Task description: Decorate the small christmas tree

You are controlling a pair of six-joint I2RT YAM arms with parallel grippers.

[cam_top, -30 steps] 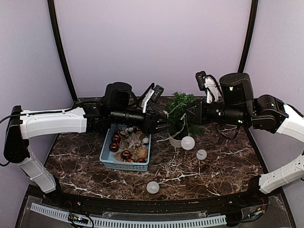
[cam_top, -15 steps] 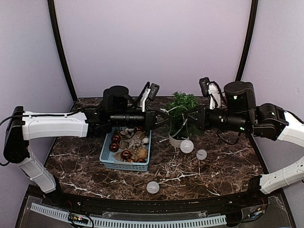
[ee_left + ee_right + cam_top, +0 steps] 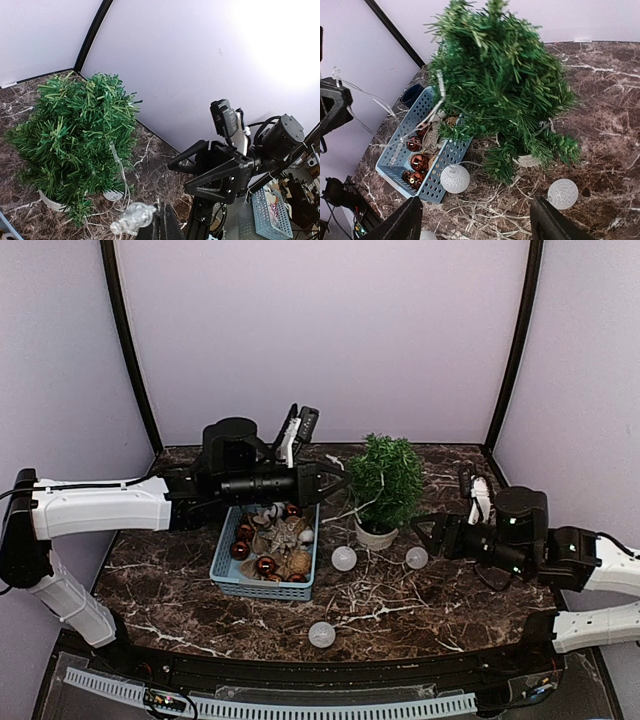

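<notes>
- scene, top cam: small christmas tree (image 3: pixel 386 478) stands upright in white pot (image 3: pixel 375 535) at mid-back of marble table (image 3: pixel 470 610). blue basket (image 3: pixel 262 587) of ornaments sits just to its left.
  - left pincer (image 3: pixel 338 480) is level w/ upper foliage, just beside tree's left flank. it is clenched on wire of light string (image 3: pixel 350 512), which runs from tips into branches.
  - right pincer (image 3: pixel 422 528) is well above table, to front-right of tree and apart from it. jaws are spread, nothing held.
- left wrist cam: tree (image 3: pixel 75 140) lies ahead and to left of left pincer (image 3: pixel 162 225). clear bulb (image 3: pixel 132 217) of string sits right at tips; wire climbs into foliage. jaws read as shut.
- right wrist cam: fingers (image 3: pixel 410 220) stand wide apart at bottom edge, tree (image 3: pixel 500 75) straight ahead, untouched.
  - two ball lamps (image 3: pixel 455 178) are near pot, one each side: right one lies on table, left one hangs from its wire.
  - red baubles (image 3: pixel 419 161) lie in basket (image 3: pixel 395 150).
- judgement: step = draping light string on tree, early stage, since some lamps lie on table. next move prob. calls for left arm to carry wire over or round crown w/o tipping pot, and for right pincer to lift a slack lamp.
</notes>
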